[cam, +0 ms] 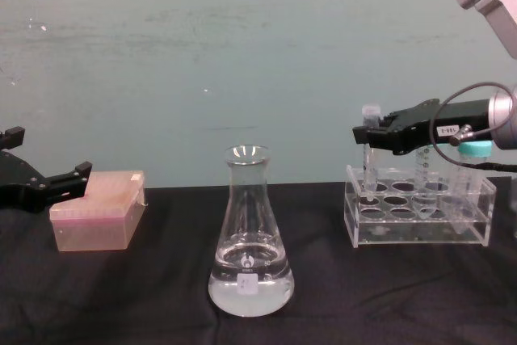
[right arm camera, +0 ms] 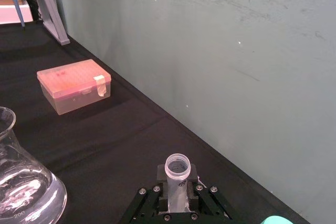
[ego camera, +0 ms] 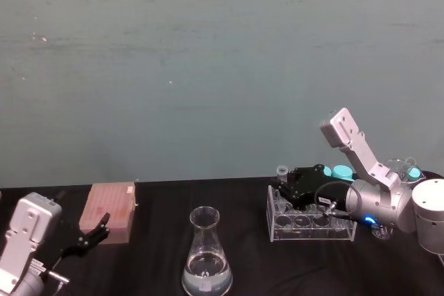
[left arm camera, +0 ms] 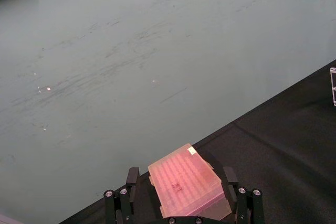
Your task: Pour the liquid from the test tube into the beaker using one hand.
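Test tube [cam: 370,151] stands upright, clamped in right gripper [cam: 365,132] above rack [cam: 420,220].

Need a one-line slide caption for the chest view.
Right gripper grips the test tube above its rack; flask waits mid-table.

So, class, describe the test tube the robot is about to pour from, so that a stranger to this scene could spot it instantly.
Start at the clear plastic rack on the black table, to the right of the tall glass beaker. At the rack's left end, the right gripper is clamped on the test tube, which stands upright in a slot. Unlike the wider teal-capped tubes beside it, it is slim, clear and uncapped.
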Robot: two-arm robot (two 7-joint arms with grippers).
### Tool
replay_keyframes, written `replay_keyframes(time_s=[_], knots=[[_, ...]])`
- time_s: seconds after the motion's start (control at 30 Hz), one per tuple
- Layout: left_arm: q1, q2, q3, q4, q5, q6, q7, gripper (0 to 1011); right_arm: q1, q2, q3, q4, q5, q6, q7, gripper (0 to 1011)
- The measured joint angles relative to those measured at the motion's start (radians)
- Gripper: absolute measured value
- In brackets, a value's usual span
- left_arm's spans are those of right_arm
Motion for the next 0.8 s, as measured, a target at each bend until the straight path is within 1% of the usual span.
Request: replay_keyframes(time_s=[0.3, 0.8], knots=[[0.000, 0.000, 0.000, 0.000, 0.000, 0.000, 0.000, 1000, 0.001, 0.003, -0.011, 0.015, 0.004, -0.007, 0.001, 199], [0.000, 0.000, 0.000, 0.000, 0.000, 0.000, 0.000, 1000, -0.005, 0.010, -0.021, 0.017, 0.000, -0.014, -0.002, 199]])
